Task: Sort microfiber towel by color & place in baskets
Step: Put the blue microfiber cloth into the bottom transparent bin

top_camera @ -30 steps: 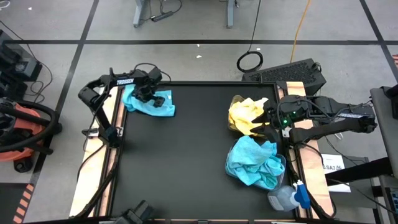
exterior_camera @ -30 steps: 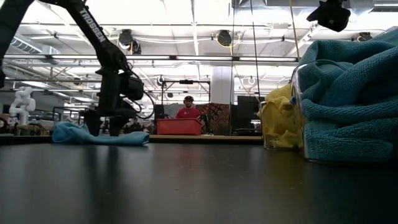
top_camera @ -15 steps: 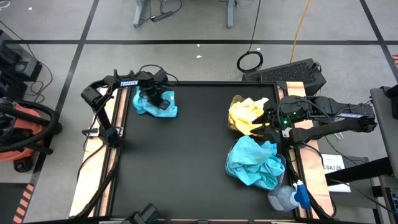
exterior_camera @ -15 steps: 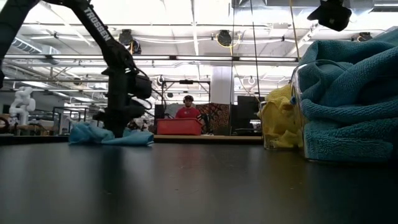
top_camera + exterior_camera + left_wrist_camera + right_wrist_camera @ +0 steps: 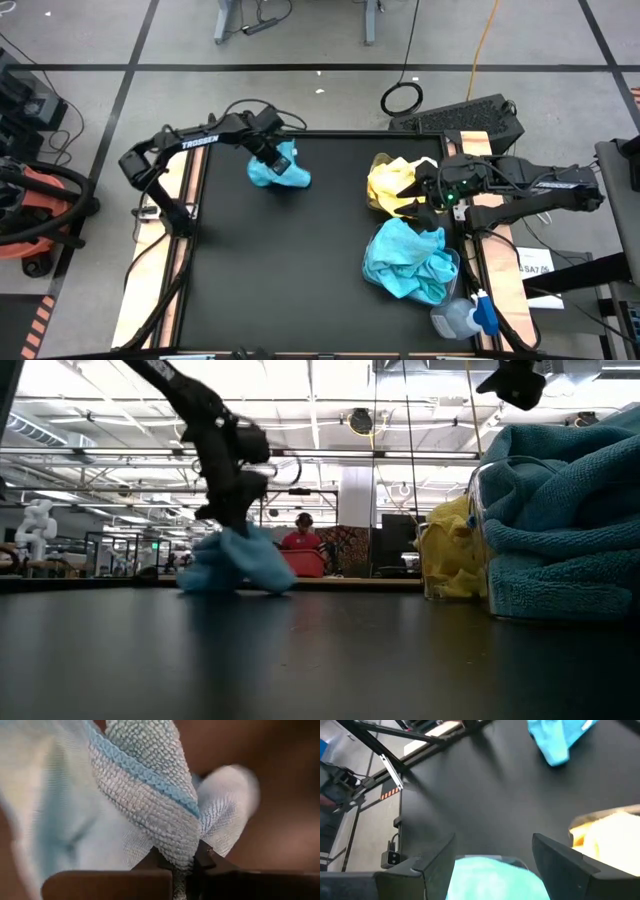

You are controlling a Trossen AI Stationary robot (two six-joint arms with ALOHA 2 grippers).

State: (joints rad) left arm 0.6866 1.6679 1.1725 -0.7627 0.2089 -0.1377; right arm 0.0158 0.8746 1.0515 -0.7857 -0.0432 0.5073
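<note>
1. Teal towel, bunched into a lump, hangs from the left gripper near the table's far edge, left of the middle; in the low view its lower folds reach down to about the tabletop, and whether they touch it I cannot tell
2. Left gripper is pressed together on a fold of this towel; the left wrist view shows the woven cloth with its blue hem pinched between the two dark fingertips
3. Yellow towels fill the far basket on the table's right side, heaped above its rim
4. Teal towels are piled in the near basket just beside it, spilling over the clear wall; in the low view this pile looms large at the right, with the yellow pile farther back
5. Right gripper hovers over the gap between the two baskets with its fingers spread and nothing between them; the right wrist view looks past its fingers to the teal pile below and the held towel across the table
6. Table is black, with wooden strips along both sides
7. Bottle with a blue cap lies at the near right corner, next to the teal basket
8. Thick black box sits off the table's far right corner
9. Person in red shows in the room beyond the table
</note>
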